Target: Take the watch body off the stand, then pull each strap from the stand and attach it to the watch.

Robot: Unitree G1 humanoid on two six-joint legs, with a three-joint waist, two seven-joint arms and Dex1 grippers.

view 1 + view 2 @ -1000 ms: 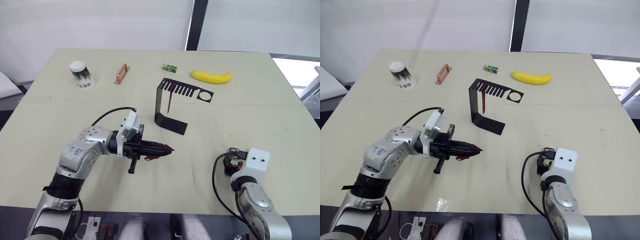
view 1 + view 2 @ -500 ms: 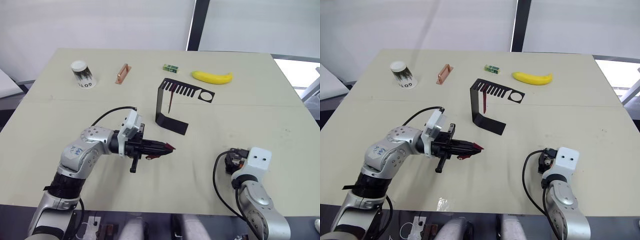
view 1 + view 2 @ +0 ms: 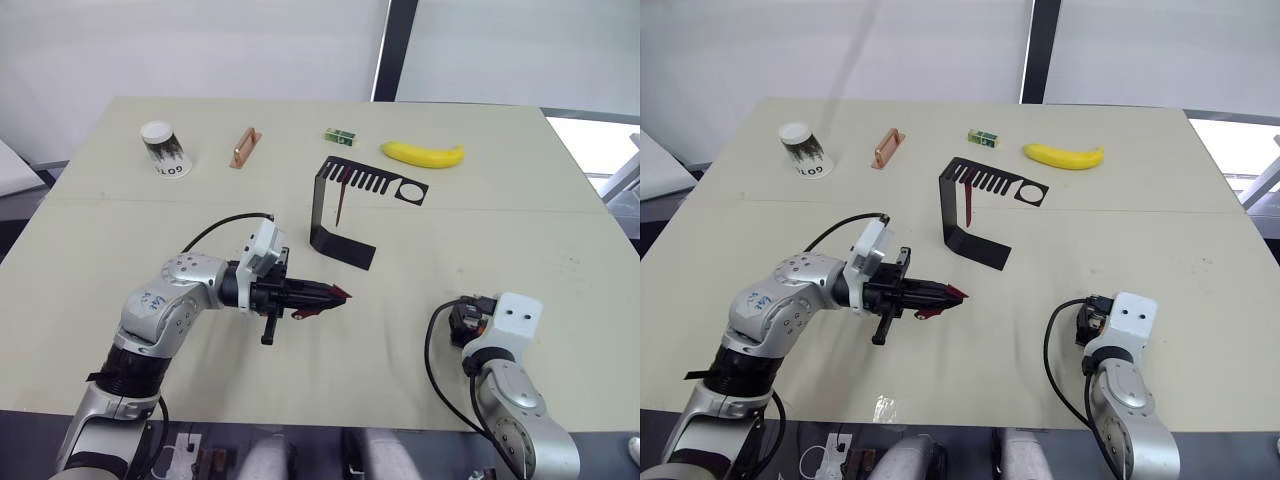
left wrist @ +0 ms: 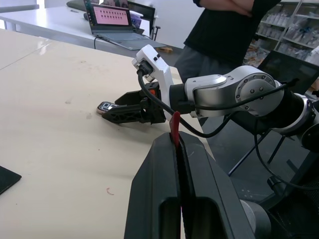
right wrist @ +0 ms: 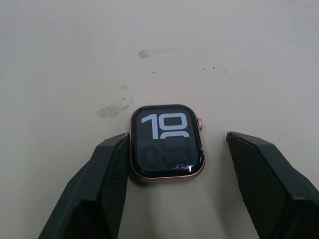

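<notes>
The watch body (image 5: pixel 167 142), a rose-gold case with a dark screen showing "10", lies flat on the table. My right gripper (image 5: pixel 178 144) is open around it, one finger (image 5: pixel 112 169) touching its side and the other standing apart. My left gripper (image 3: pixel 330 293) hovers over the table's middle, shut on a dark-red strap (image 4: pixel 175 130) whose end sticks out past the fingertips. The black stand (image 3: pixel 340 215) is behind it, with another dark-red strap (image 3: pixel 341 200) hanging from its slotted top. The left wrist view looks across at the right gripper (image 4: pixel 127 110) and the watch body (image 4: pixel 105 106).
Along the far side of the table are a paper cup (image 3: pixel 163 148), a copper-coloured bar (image 3: pixel 243 147), a small green box (image 3: pixel 340 136) and a banana (image 3: pixel 423 153). A person (image 4: pixel 229 30) stands beyond the table edge near a laptop (image 4: pixel 112 20).
</notes>
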